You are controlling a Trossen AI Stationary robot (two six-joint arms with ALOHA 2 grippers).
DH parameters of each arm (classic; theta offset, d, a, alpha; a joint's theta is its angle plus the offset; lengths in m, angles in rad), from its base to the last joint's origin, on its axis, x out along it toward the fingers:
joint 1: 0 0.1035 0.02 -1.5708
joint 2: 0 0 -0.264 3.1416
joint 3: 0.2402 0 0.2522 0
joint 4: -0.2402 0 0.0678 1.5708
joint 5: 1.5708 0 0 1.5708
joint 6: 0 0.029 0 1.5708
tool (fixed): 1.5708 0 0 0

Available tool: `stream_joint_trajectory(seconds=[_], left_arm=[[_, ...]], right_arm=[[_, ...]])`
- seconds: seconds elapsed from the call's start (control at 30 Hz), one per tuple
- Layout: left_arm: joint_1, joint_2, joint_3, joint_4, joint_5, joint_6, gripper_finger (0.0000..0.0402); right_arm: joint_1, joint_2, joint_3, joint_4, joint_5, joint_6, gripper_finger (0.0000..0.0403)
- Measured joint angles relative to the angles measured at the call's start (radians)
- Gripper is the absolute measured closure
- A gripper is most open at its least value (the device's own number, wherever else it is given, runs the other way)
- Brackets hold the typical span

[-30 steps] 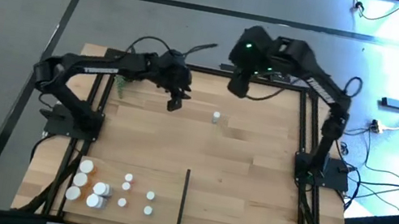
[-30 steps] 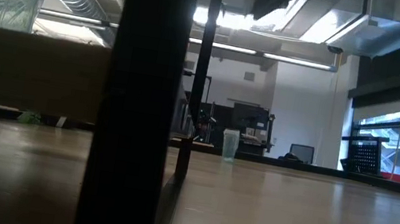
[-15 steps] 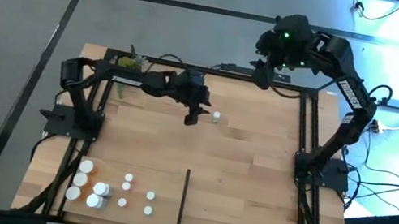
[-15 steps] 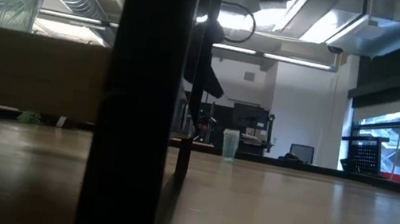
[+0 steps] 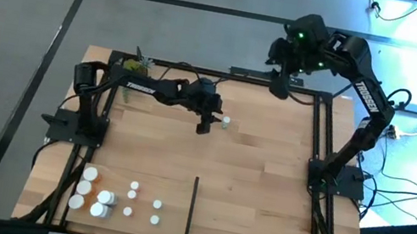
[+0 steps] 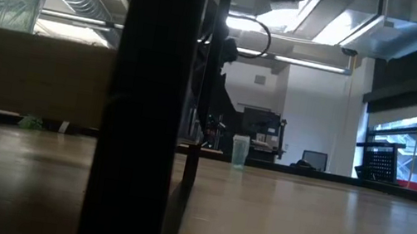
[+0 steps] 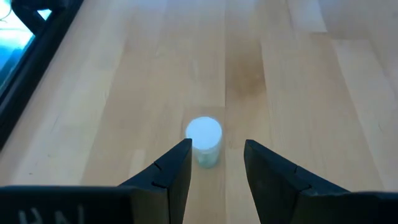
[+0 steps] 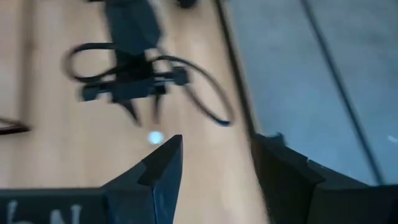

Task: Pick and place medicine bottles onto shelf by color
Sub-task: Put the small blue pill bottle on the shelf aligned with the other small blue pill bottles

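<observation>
Hovering open-fingered, the left hand (image 7: 214,163) frames a small round white-capped bottle (image 7: 204,139).

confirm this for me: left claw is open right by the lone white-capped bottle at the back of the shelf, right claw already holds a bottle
Not quite. The right claw holds nothing; the right wrist view shows it open and empty. The rest stands: the left claw is open by the lone bottle.

One camera looks straight down on the table (image 5: 248,184); another sits at tabletop height; both wrist cameras share one small bottle (image 7: 204,138).
</observation>
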Motion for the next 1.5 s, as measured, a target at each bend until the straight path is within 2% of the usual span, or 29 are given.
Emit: stream_joint_trajectory(seconds=[0.17,0.27,1.23,1.37,1.5], left_arm=[[0.000,0.000,0.000,0.002,0.000,0.000,0.0262],[0.000,0.000,0.000,0.001,0.000,0.000,0.0262],[0.010,-0.001,0.000,0.016,-0.028,0.005,0.0261],[0.014,-0.001,0.000,0.018,-0.025,-0.001,0.0246],[0.017,-0.001,0.000,0.018,-0.026,-0.018,0.0210]], right_arm=[[0.000,0.000,0.000,-0.017,-0.167,-0.008,0.0210],[0.001,0.000,0.000,-0.018,-0.222,-0.008,0.0210],[0.000,0.000,0.000,0.006,-0.204,0.015,0.0210],[0.000,0.000,0.000,0.006,-0.204,0.015,0.0210],[0.000,0.000,0.000,0.006,-0.204,0.015,0.0210]])
